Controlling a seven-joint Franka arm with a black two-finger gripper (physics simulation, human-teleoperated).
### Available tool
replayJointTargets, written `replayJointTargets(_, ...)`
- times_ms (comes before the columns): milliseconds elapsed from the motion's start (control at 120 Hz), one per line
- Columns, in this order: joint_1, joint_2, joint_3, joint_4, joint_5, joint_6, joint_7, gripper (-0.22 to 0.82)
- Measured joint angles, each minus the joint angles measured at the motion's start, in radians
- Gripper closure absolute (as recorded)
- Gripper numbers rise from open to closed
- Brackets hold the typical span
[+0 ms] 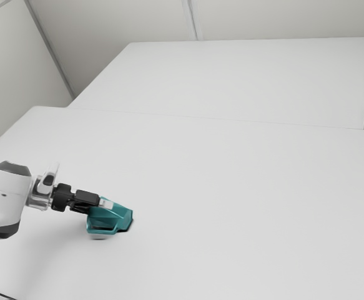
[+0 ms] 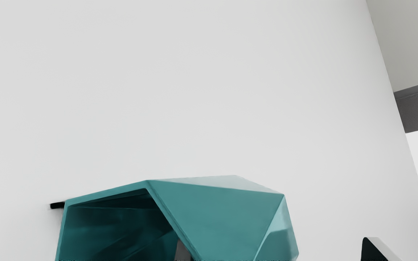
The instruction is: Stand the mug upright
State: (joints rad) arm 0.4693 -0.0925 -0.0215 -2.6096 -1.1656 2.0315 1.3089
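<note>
Mug (image 1: 114, 219) lies tipped over on the table (image 1: 244, 187), in the lower left of the exterior view, its mouth facing sideways. The gripper (image 1: 105, 204) is at it with the fingers well apart: in the wrist view one finger (image 2: 183, 252) reaches into the mouth past the rim (image 2: 168, 221), the other (image 2: 375, 250) stands outside beyond the body with a gap, so nothing is clamped. The wall looks thin and hard, likely light and stiff, perhaps brittle, so a squeeze should not dent it but could chip it. Smooth, slanting facets may let pads slide or roll it. The rim and wall, pinched from inside and outside, seem the best hold for turning it; the handle I can't make out well enough to recommend.
</note>
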Motion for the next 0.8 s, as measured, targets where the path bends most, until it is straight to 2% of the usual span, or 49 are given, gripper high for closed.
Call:
replayJointTargets(333,-0.004,-0.004,-0.003,0.000,-0.005,0.002,0.007,0.60)
replayJointTargets(567,-0.037,-0.044,-0.003,0.000,-0.004,0.001,0.009,0.73)
replayJointTargets(800,-0.059,-0.105,-0.025,0.017,0.039,0.013,0.009,0.75)
